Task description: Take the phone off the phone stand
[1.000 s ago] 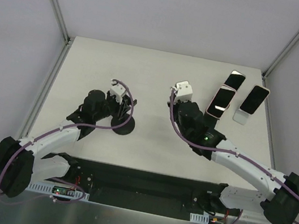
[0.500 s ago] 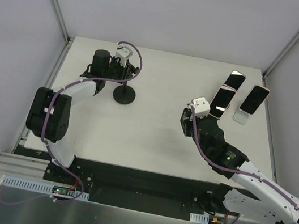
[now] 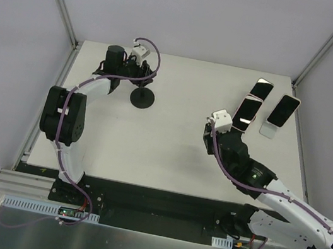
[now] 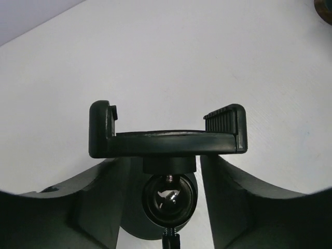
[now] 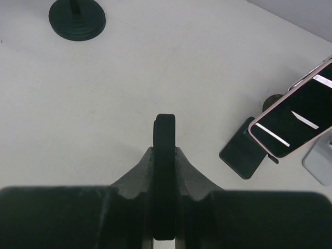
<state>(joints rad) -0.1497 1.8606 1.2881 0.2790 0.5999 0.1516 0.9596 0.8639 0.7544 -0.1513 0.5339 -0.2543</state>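
The black phone stand shows its empty clamp [image 4: 167, 142] in the left wrist view, and its round base [image 3: 142, 99] sits at the back left of the table. My left gripper [image 4: 165, 165] is open, with a finger on each side of the stand's ball joint and slim gaps between them. My right gripper [image 5: 165, 153] is shut on the phone [image 5: 165, 135], a thin black slab seen edge-on, above the middle right of the table [image 3: 208, 133]. The stand's base [image 5: 77, 19] also shows far off in the right wrist view.
Three other phones rest on small stands at the back right [image 3: 263, 88], [image 3: 246, 112], [image 3: 283, 110]. The pink-rimmed phone [image 5: 298, 116] leans over a black square base [image 5: 243, 154] just right of my right gripper. The table's side rails [image 3: 47, 111] border the white surface.
The left arm has swung to the back left with the stand, and its jaws have widened. The right gripper pulled right and nearer with the phone, then slowed.
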